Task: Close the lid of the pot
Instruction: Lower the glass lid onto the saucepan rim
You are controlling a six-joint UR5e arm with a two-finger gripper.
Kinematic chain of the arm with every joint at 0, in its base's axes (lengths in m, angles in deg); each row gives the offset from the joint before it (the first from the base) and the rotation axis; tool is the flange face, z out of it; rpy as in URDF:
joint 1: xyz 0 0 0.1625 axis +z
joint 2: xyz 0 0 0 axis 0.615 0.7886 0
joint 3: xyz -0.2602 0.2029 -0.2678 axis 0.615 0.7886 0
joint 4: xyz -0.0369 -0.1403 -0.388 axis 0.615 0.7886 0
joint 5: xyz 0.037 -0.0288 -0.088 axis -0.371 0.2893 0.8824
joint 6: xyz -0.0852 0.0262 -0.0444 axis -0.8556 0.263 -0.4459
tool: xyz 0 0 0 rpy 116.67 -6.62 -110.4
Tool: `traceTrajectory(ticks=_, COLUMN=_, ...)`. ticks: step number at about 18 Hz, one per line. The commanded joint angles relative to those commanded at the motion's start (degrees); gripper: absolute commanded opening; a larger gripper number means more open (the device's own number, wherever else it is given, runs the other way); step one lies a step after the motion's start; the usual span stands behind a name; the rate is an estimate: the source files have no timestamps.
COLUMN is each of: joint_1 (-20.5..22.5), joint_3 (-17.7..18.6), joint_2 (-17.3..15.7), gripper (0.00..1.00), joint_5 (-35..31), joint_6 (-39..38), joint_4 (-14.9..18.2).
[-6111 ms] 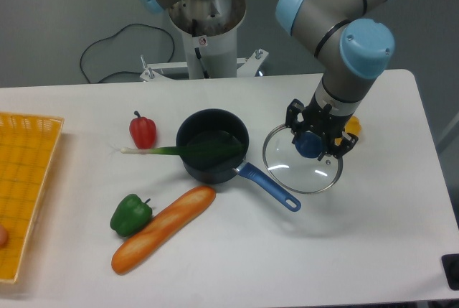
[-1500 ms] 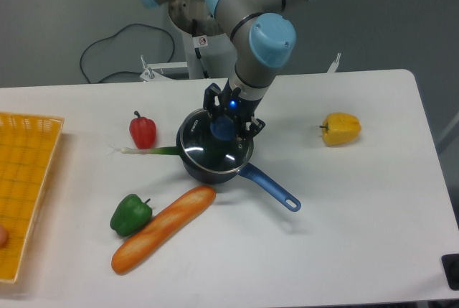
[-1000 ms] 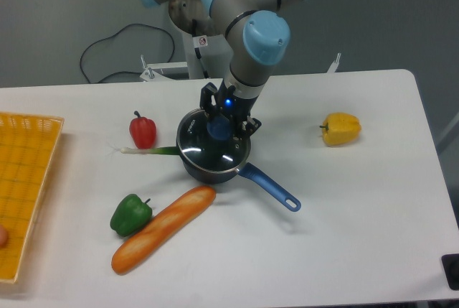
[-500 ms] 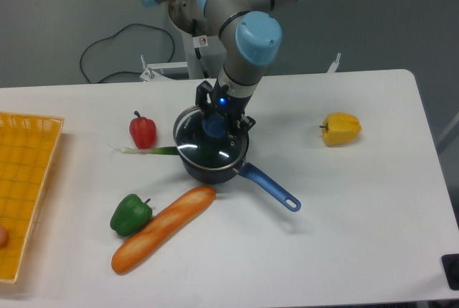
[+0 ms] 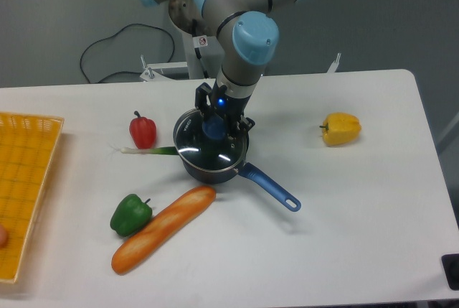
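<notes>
The dark navy pot [image 5: 215,171] stands mid-table, its bright blue handle [image 5: 271,187] pointing toward the front right. Over its mouth lies the clear glass lid [image 5: 206,147], metal rim roughly matching the pot's rim. My gripper [image 5: 214,127] comes straight down on the lid's centre and is shut on the blue knob. A green leek [image 5: 149,151] sticks out from under the lid to the left, so I cannot tell whether the lid sits flat.
A red pepper [image 5: 142,131] is left of the pot, a green pepper [image 5: 130,214] and a baguette [image 5: 163,228] lie in front, a yellow pepper [image 5: 341,128] sits at right. A yellow basket [image 5: 29,179] occupies the left edge.
The gripper carried the lid from the right of the pot to over the pot's mouth. In the last half second it stayed almost still.
</notes>
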Motion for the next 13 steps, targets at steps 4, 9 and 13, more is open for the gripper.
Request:
traceTrajectory(ticks=4, joint_1=0.0, joint_3=0.0, joint_2=-0.1, gripper=0.27, joint_5=0.0, joint_6=0.0, joint_4=0.0)
traceTrajectory(ticks=9, joint_1=0.0, joint_3=0.0, joint_2=-0.4, gripper=0.27, joint_5=-0.4, joint_6=0.1, joint_4=0.0)
traceTrajectory(ticks=13, joint_1=0.0, joint_3=-0.1, joint_2=-0.4, gripper=0.27, joint_5=-0.4, joint_6=0.1, joint_4=0.0)
